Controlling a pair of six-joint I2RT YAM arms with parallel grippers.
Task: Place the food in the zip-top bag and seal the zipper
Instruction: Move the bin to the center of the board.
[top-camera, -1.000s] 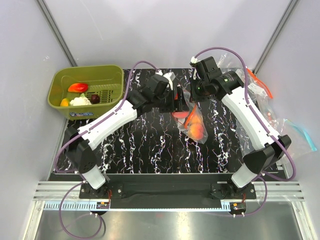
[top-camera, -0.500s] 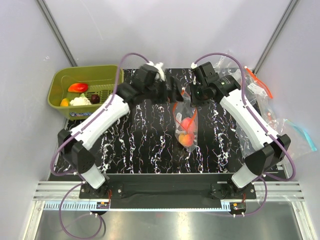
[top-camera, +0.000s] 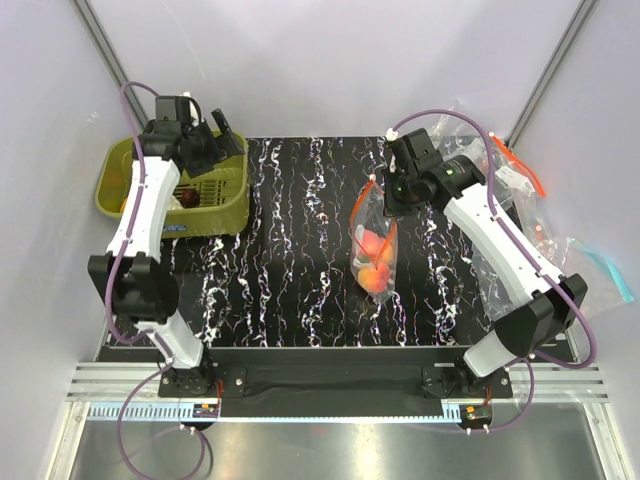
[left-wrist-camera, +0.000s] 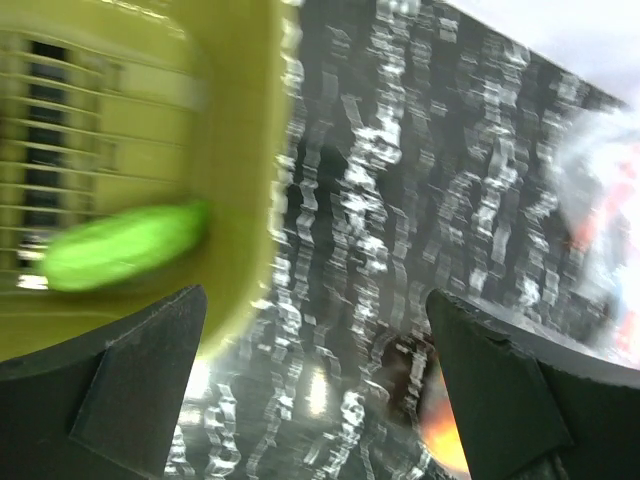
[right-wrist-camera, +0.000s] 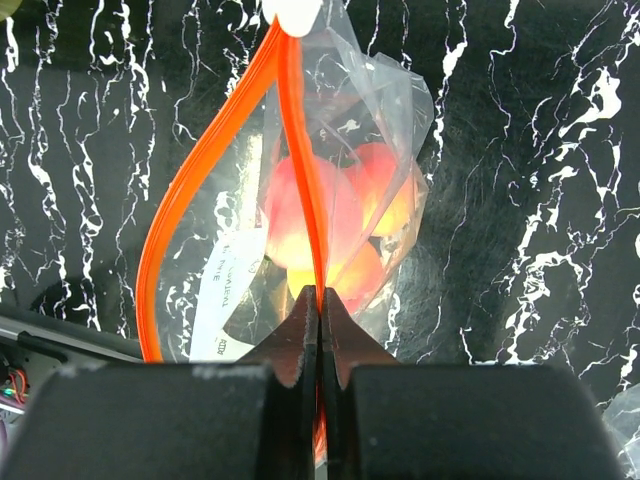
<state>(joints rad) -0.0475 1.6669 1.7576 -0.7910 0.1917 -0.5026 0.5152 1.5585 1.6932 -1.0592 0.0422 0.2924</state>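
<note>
My right gripper (top-camera: 392, 196) is shut on the red-orange zipper (right-wrist-camera: 300, 190) of the clear zip-top bag (top-camera: 372, 245) and holds it hanging over the table's middle. The bag's mouth gapes open, with the white slider (right-wrist-camera: 290, 12) at its far end. Orange-pink peaches (right-wrist-camera: 335, 215) lie inside the bag (right-wrist-camera: 390, 110). My left gripper (top-camera: 208, 142) is open and empty above the green basket (top-camera: 236, 196) at the far left. The dark plum (top-camera: 187, 198) lies in the basket. The left wrist view is blurred; its fingers (left-wrist-camera: 140, 350) stand wide apart over the basket's edge (left-wrist-camera: 240, 150).
More clear bags (top-camera: 515, 185) lie at the right table edge, one with a light-blue strip (top-camera: 605, 268). My left arm hides most of the basket's contents. A bright green blurred thing (left-wrist-camera: 125, 245) shows in the basket.
My left arm has moved away from the bag and swung left to above the green basket. The bag now hangs from my right gripper, slightly lower.
</note>
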